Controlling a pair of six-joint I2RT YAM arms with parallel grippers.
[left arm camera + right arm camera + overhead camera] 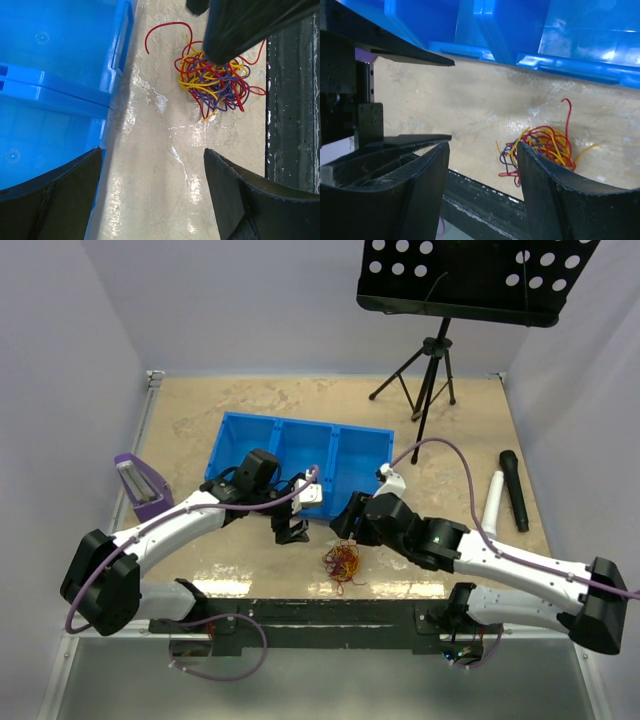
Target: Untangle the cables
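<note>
Cables (215, 85): thin, smooth plastic-looking coating, slight gloss, in red, yellow and purple. Blue bin (55, 55): glossy moulded plastic. Worktop (150, 170): beige, marbled, shiny with glare patches. Jaws: matt black plastic, faintly scuffed. Music stand (470, 275): matt black perforated metal.

Cables (342, 562): red, yellow, purple wires in one tangled clump, lying on table near front edge.
</note>
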